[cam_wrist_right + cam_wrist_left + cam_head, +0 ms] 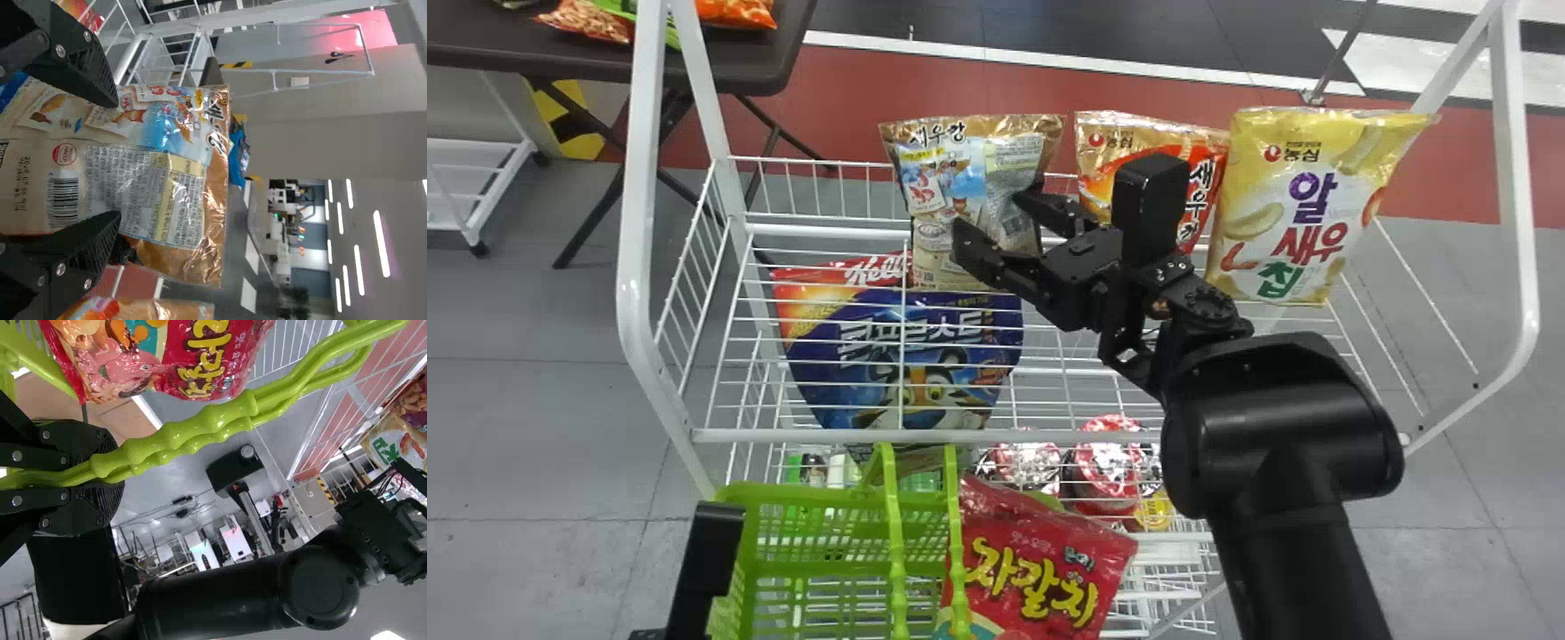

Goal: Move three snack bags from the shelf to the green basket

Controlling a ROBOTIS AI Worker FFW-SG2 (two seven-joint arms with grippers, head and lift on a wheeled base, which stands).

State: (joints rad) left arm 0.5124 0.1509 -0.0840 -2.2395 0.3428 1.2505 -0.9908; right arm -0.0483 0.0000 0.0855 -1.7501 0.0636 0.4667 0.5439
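In the head view my right gripper [996, 222] is at the brown snack bag [938, 191] on the shelf's upper rack. The right wrist view has my right gripper [115, 160] open, its fingers apart across the printed face of the brown bag [180, 193]. An orange bag [1094, 169] and a yellow bag [1303, 213] stand farther right. My left gripper [710, 551] is at the lower left; in the left wrist view that left gripper [100, 477] is shut on the handles of the green basket [836, 569]. A red snack bag [1040, 569] rests at the basket's right side.
A blue cereal bag [907, 356] is behind the front wires. White shelf posts [631, 267] rise at both sides. Red-lidded cups [1107, 462] sit lower down. A dark table [720, 58] stands behind left.
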